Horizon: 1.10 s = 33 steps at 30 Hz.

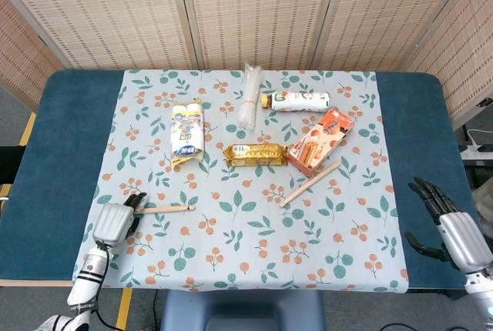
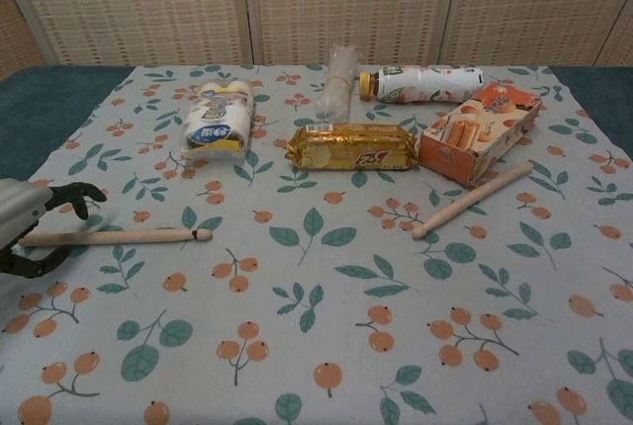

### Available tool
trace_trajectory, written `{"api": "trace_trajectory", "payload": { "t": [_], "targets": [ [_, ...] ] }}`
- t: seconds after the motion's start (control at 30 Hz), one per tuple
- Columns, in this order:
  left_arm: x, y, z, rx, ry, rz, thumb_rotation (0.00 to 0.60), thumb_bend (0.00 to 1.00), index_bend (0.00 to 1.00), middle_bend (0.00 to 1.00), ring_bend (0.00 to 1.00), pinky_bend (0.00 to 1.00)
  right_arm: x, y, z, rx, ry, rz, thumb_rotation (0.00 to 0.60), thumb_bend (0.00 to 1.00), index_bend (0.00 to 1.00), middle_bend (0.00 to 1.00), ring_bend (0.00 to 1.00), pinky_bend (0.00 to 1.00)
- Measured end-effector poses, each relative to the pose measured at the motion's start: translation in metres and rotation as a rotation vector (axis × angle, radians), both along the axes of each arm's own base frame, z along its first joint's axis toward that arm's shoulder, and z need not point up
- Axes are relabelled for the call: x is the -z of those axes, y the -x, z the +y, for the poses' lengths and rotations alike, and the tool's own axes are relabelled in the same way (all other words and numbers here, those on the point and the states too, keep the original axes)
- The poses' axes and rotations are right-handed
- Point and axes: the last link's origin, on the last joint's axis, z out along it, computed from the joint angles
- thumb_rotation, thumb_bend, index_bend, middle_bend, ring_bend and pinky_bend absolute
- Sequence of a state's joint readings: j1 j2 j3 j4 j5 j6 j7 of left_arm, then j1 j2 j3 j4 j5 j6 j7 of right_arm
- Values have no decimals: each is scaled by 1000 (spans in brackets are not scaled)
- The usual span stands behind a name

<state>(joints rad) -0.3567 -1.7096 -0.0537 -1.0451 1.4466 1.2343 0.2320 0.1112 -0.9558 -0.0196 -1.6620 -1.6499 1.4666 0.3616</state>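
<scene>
A thin wooden stick (image 1: 166,208) (image 2: 119,236) lies on the floral cloth near the front left. My left hand (image 1: 114,222) (image 2: 30,222) is at its left end. Its fingers are apart, one dark fingertip above the stick and the thumb below, and I see no grip on it. My right hand (image 1: 454,223) hovers with spread fingers over the blue table at the far right front, holding nothing. It does not show in the chest view.
A second, thicker stick (image 1: 310,184) (image 2: 473,199) lies beside an orange snack box (image 1: 321,141) (image 2: 481,130). Further back are a gold biscuit pack (image 1: 255,154) (image 2: 351,146), a bottle (image 1: 296,101) (image 2: 423,83), a clear plastic sleeve (image 1: 249,105) (image 2: 339,81) and a yellow-white pack (image 1: 188,132) (image 2: 219,120).
</scene>
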Motion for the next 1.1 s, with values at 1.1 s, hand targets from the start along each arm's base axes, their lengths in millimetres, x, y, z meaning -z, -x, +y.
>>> {"api": "trace_trajectory", "payload": {
  "t": [1.1],
  "targets": [
    [18,9,1,8,-32,16,600,450,422,443,976,1000,2,-1,-1,4,-42,-5,600,247,95,0,0,173]
  ]
}}
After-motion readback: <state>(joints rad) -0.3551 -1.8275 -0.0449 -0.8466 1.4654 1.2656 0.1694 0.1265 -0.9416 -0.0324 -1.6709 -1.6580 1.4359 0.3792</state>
